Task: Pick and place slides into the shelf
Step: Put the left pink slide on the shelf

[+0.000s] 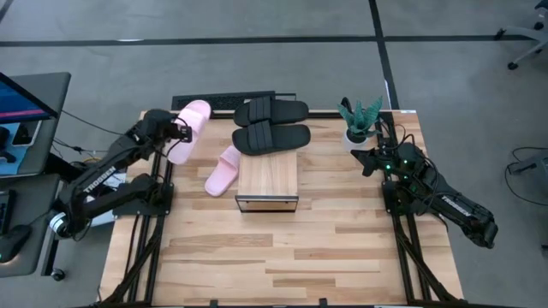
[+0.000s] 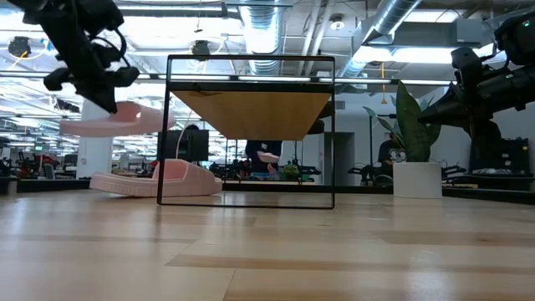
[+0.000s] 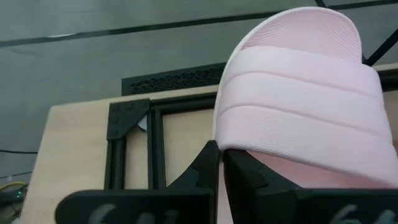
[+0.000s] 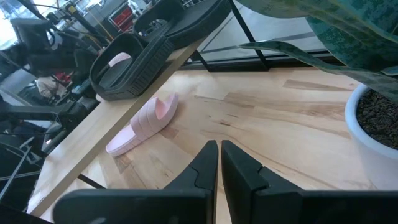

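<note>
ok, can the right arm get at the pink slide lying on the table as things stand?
Probably not easily. The right gripper sits shut beside the potted plant, and the shelf with the black slides stands between it and that pink slide. The left gripper already holds the other one.

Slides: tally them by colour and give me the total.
Black slides: 2, both on the shelf top.
Pink slides: 2, one held in the air by the left tool, one lying on the table beside the shelf.
Total: 4 slides.
</note>
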